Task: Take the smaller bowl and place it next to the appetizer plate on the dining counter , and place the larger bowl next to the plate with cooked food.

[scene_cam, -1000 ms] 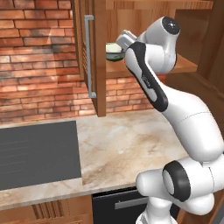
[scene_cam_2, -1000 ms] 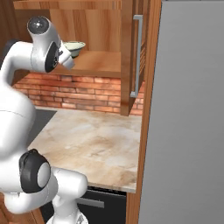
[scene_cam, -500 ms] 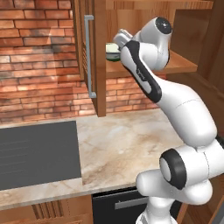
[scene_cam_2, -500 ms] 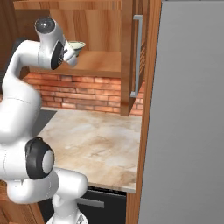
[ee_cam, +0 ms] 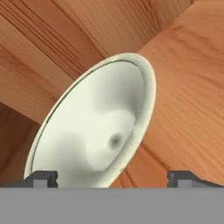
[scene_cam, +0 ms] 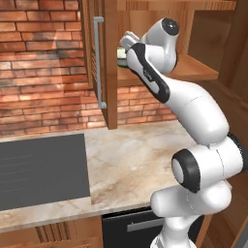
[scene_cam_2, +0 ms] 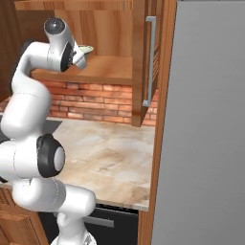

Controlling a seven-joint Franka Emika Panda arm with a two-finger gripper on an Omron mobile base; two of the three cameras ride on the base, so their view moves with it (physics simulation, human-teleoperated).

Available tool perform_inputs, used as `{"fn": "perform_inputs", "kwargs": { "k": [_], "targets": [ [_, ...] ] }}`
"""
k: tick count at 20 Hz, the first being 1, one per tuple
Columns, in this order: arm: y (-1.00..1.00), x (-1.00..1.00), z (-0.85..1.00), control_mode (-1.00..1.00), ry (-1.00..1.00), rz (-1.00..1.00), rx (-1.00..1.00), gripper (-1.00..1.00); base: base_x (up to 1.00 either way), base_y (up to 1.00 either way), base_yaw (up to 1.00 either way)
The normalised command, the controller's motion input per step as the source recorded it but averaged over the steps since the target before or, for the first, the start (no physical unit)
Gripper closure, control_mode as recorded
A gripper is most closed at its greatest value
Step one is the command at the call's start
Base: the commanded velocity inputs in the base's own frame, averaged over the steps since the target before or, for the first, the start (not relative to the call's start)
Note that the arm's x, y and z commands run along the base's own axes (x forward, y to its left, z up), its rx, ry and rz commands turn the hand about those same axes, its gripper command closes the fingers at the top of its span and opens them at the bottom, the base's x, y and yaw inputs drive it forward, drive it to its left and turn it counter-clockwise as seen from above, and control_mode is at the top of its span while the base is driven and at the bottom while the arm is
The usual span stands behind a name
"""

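The smaller bowl (ee_cam: 100, 127), pale cream-white with a greenish tint, sits on the wooden shelf (scene_cam: 193, 68) inside the open wall cabinet. In the hand view it lies close ahead, its hollow facing the camera. My gripper (ee_cam: 113, 177) is open, its two fingertips (ee_cam: 41, 177) spread wide to either side of the bowl's near rim without touching it. From the base views the hand (scene_cam: 127, 44) is raised to shelf height, right at the bowl (scene_cam_2: 85, 49). The larger bowl, both plates and the dining counter are out of view.
The cabinet door (scene_cam: 110, 63) with a long grey handle (scene_cam: 99, 63) stands open left of the hand. Below lie a beige marbled counter (scene_cam: 135, 155), a dark cooktop (scene_cam: 38, 169) and a brick wall (scene_cam: 43, 72). A tall grey appliance panel (scene_cam_2: 206, 143) stands at the right.
The arm has reached further into the cabinet, bringing the hand closer to the small bowl. The jaws have stayed open.
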Motion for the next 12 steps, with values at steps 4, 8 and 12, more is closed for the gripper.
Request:
{"fn": "perform_inputs", "kwargs": {
  "k": [4,8,12],
  "targets": [
    [0.18,0.38,-0.03,-1.0,0.04,0.0,0.0,-1.0,0.0,0.0,0.0],
    [0.09,0.21,-0.09,-1.0,0.06,-0.03,0.0,-1.0,0.0,0.0,0.0],
    [0.01,0.2,-0.1,-1.0,0.04,-0.04,0.0,-1.0,0.0,0.0,0.0]
  ]
}}
